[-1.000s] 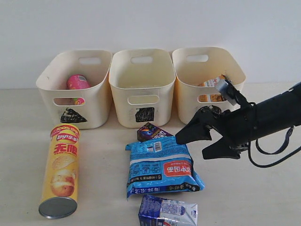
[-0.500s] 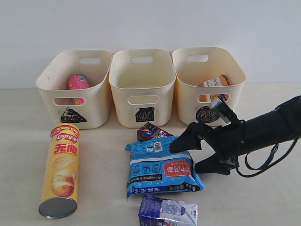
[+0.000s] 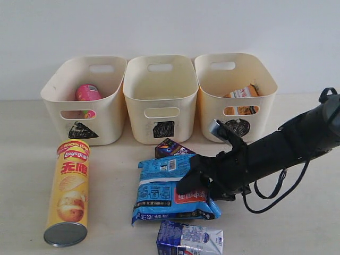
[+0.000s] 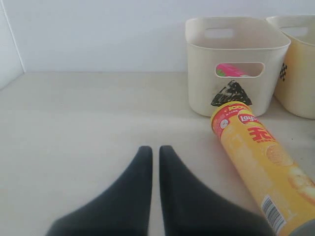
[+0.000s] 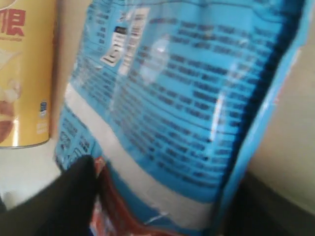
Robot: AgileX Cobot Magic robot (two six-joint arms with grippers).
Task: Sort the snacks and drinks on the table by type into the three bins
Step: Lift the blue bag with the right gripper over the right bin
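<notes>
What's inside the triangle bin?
A pink chip tube is in the triangle bin. The bin's wall hides the floor around it, so anything lower cannot be seen.

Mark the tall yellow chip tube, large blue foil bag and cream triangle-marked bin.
tall yellow chip tube (image 3: 68,191): exterior view, mid-body.
large blue foil bag (image 3: 156,188): exterior view, left half.
cream triangle-marked bin (image 3: 109,125): exterior view, front wall.

A plain white wall (image 3: 170,26) runs along the far side of the scene from left to right, smooth, unmarked and evenly lit, and in the left wrist view it meets a second white wall (image 4: 7,44) at a vertical corner.
</notes>
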